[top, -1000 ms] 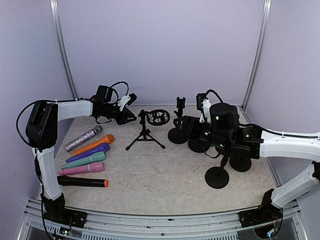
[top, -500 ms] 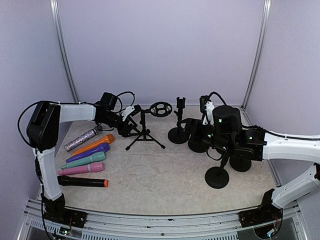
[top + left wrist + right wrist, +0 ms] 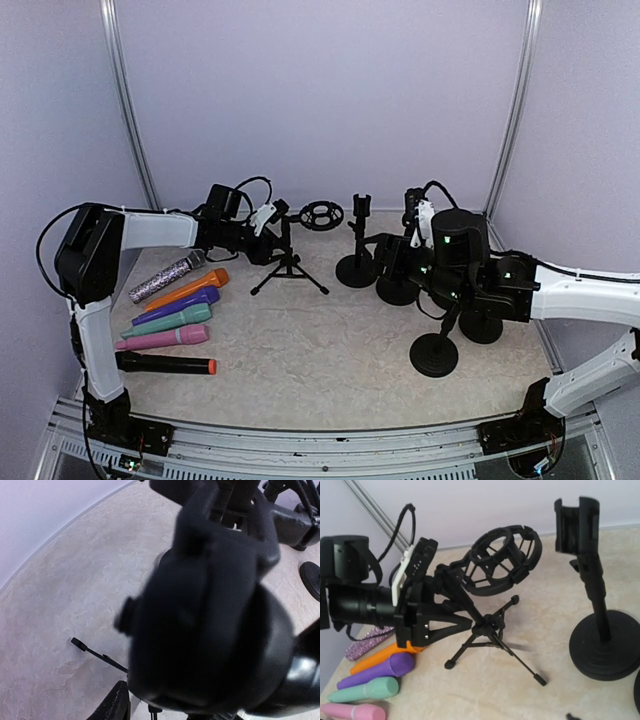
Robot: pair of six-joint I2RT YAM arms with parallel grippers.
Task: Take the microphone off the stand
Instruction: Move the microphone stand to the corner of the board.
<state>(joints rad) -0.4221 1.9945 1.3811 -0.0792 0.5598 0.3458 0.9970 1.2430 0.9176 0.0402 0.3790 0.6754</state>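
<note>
A: L claw (image 3: 463, 602), what state?
B: Its jaws are seen either side of the neck of the tripod stand (image 3: 490, 630), below the shock mount (image 3: 502, 560). Clamped or not can't be told.
A: R claw (image 3: 392, 258)?
B: It's lost among the round-base stands (image 3: 434, 352), so can't be told.
A: And the mics (image 3: 170, 321)?
B: Six are laid in a row on the table (image 3: 330, 350), L side, apart from all stands.
</note>
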